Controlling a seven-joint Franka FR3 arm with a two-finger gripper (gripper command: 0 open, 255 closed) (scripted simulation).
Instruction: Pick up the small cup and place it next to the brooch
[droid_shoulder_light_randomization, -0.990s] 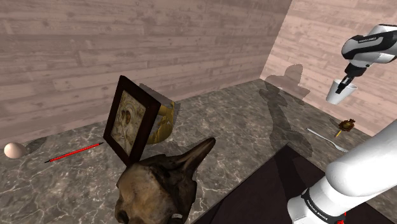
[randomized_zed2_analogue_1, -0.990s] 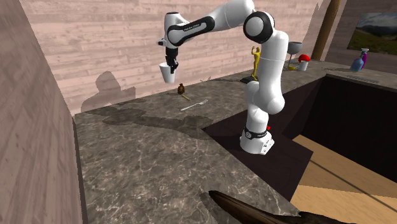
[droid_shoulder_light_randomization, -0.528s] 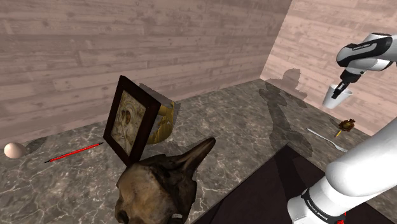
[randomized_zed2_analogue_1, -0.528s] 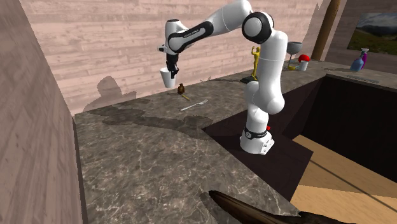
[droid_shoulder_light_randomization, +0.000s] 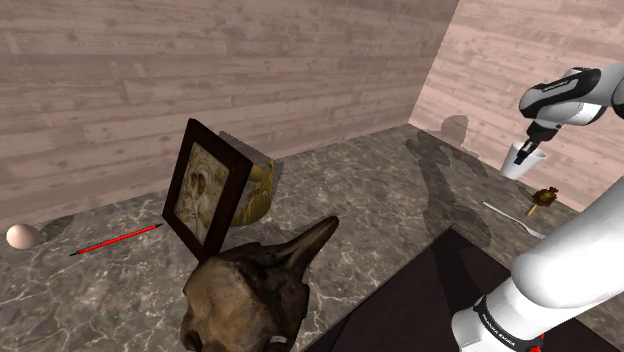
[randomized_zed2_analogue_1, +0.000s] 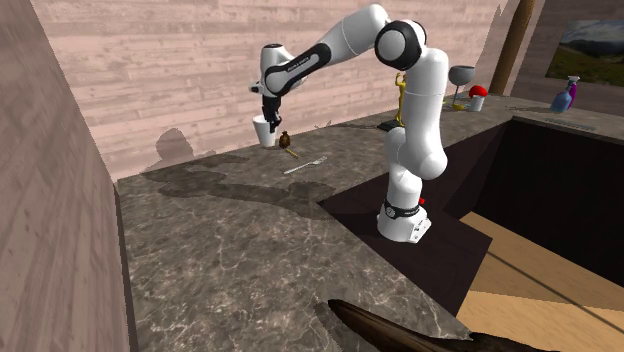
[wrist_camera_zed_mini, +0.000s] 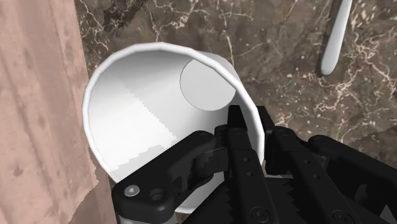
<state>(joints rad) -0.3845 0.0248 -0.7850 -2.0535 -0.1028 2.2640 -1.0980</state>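
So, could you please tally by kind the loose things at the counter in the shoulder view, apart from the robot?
small cup: 1
brooch: 1
white utensil: 1
framed picture: 1
gold object behind the frame: 1
red pencil: 1
pale egg-shaped ball: 1
dark horned figure: 1
Total: 8

The dark marbled counter runs along plank walls. A red pencil lies on it, with an egg near it by the wall. A framed picture stands tilted mid-counter, a gold object behind it. Towards the corner a fork lies just beside the brooch. The white cup is close by, perhaps touching the surface.
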